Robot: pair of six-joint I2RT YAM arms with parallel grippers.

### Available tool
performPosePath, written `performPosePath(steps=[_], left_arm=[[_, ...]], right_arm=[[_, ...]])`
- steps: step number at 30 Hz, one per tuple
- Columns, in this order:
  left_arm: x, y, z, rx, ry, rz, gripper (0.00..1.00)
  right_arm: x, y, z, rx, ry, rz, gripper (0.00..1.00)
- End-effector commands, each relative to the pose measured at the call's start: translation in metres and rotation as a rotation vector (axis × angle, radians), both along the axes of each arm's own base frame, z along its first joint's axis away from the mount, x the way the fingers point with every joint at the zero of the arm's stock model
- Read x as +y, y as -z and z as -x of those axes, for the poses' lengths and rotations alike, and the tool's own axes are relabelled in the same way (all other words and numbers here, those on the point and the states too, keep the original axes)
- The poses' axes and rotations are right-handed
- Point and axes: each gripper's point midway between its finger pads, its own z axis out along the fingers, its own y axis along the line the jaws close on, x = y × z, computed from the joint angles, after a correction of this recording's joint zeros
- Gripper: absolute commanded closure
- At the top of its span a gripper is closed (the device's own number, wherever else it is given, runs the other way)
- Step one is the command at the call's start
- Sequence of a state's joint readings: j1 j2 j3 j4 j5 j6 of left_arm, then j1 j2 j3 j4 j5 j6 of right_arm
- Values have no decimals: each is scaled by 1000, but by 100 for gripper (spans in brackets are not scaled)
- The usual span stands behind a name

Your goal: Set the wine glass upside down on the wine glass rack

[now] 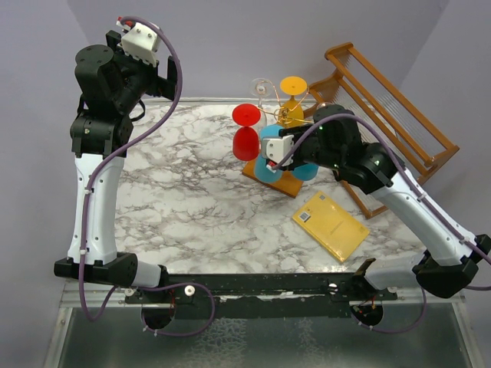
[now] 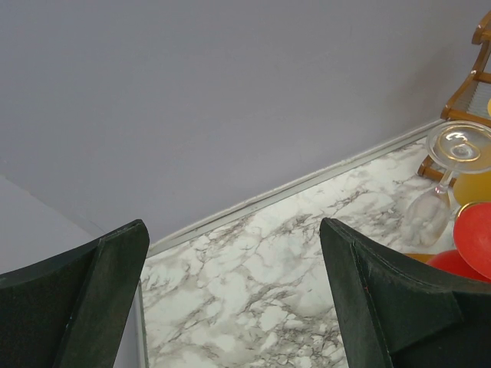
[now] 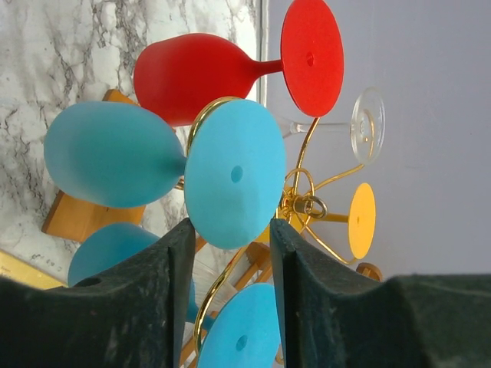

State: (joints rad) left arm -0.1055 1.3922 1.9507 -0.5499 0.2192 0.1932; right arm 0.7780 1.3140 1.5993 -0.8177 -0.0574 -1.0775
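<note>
We see the blue wine glass (image 3: 230,172) hanging upside down on the wine glass rack (image 3: 303,203), its foot between the right hand's (image 3: 230,253) parted fingers, contact unclear. Red (image 1: 246,130), clear (image 1: 261,90) and yellow (image 1: 293,88) glasses hang there too. Slatted rack (image 1: 391,107) behind, yellow book (image 1: 331,225) in front on the bench (image 1: 192,207). Left hand (image 2: 230,299) spread, holding nothing.

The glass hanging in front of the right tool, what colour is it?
Light blue, clearest in the right wrist view.

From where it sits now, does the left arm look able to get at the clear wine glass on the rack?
Probably yes. The left gripper stands open, with bare marble between it and the clear wine glass; the right gripper works at the blue glass on the rack's other side.
</note>
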Motion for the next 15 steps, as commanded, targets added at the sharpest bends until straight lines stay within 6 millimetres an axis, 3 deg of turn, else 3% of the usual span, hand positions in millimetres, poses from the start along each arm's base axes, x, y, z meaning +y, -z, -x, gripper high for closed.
performPosePath(steps=[1,6,8,15], left_arm=[[0,-19,11,-54,17,-4,3],[0,-19,12,-56,17,-8,3],[0,-18,12,-55,17,-12,3],[1,-17,11,-55,17,-19,3]], right_arm=[[-6,-4,12,8,-13,-4,54],[-7,-7,18,30,-29,-20,41],[-7,-8,21,43,-32,-32,28],[-13,-34,34,83,-69,-130,3]])
